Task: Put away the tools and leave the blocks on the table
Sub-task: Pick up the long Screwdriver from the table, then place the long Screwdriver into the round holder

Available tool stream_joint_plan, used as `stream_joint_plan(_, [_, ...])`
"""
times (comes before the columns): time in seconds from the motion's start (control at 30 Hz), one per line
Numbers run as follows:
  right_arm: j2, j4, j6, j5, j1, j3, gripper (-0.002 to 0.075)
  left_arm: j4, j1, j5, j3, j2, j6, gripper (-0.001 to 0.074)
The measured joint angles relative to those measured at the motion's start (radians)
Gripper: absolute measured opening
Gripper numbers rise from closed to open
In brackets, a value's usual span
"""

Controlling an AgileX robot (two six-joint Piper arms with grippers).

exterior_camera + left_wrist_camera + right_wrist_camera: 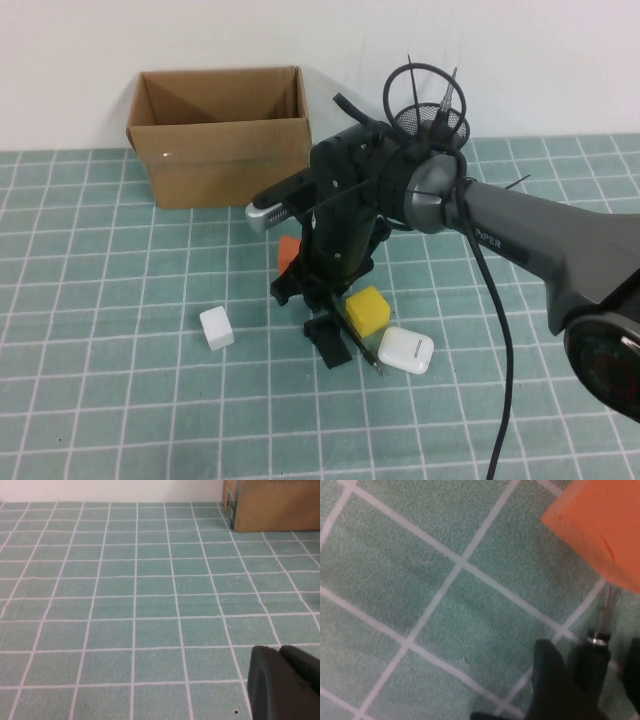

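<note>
"Orange, big in my right wrist view: the orange cube (600, 525) sits close beside my right gripper (315, 298), which is down on the teal grid mat (120, 300) mid-table."

"What's the claw got?"

"One screwdriver (591, 667). Its black handle stands between my fingers (549, 680), its steel shaft runs along the mat and passes under the cube's edge. A strip of mat shows between one finger and the handle, so the jaws are parted around it and not clamped."

"Count the blocks!"

"Three. Orange cube (288, 250) half hidden behind my wrist, yellow cube (367, 310) just beside the claw on my right, white cube (216, 327) apart on my left. All on the mat."

"Other bits?"

"One white glossy case (405, 350). One small black angular piece (330, 342) right below my claw. At the back, one open cardboard box (220, 150) and one black mesh cup (428, 125) with thin rods poking up; how many I can't count."

"And your left?"

"My left gripper (282, 685) is only a dark lump at the edge of its own camera, over bare mat, the box's corner far ahead. It is closed."
</note>
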Motion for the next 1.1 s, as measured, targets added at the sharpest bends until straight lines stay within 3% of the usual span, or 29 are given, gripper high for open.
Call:
stream_joint_plan(0.1, [0.006, 0.0, 0.003, 0.008, 0.0, 0.0, 0.0216, 0.0, 0.0, 0.0, 0.0, 0.0, 0.0, -0.0004])
stream_joint_plan(0.27, [-0.016, 0.0, 0.018, 0.029, 0.002, 0.0, -0.0009, 0.0, 0.0, 0.0, 0.0, 0.0, 0.0, -0.0004])
stream_joint_plan(0.63, [-0.328, -0.121, 0.131, -0.06, -0.009, 0.073, -0.0006, 0.0, 0.0, 0.0, 0.0, 0.0, 0.0, -0.0004])
stream_joint_plan(0.77, [-0.505, -0.124, 0.152, -0.328, -0.067, 0.249, -0.0006, 0.0, 0.0, 0.0, 0.0, 0.0, 0.0, -0.0004])
stream_joint_plan(0.9, [-0.628, -0.116, 0.154, -0.796, -0.164, 0.499, -0.0006, 0.0, 0.0, 0.0, 0.0, 0.0, 0.0, -0.0004])
stream_joint_plan(1.0, [-0.641, -0.107, 0.148, -1.13, -0.221, 0.618, -0.0006, 0.0, 0.0, 0.0, 0.0, 0.0, 0.0, -0.0004])
stream_joint_plan(1.1, [-0.603, -0.101, 0.151, -1.349, -0.267, 0.67, -0.0006, 0.0, 0.0, 0.0, 0.0, 0.0, 0.0, -0.0004])
